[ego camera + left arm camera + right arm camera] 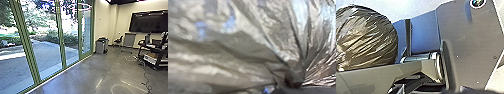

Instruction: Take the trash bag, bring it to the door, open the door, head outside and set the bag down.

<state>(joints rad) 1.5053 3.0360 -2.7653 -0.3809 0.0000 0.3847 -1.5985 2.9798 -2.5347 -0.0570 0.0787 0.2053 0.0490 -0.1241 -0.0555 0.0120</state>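
The left gripper [295,83] is pinching the trash bag [366,40] firmly where its folds are gathering. The right wrist is facing the bag, which is bulging near grey bodywork [468,45]; the right gripper's state is staying impossible to tell. Green-framed glass [61,37] is standing at eleven o'clock.

Smooth grey floor [77,78] under bin [100,47] and dark cable [145,75]

The bag [367,40] looks of thin plastic — glossy, wrinkled; the floor [82,77] is smooth — slightly shiny.
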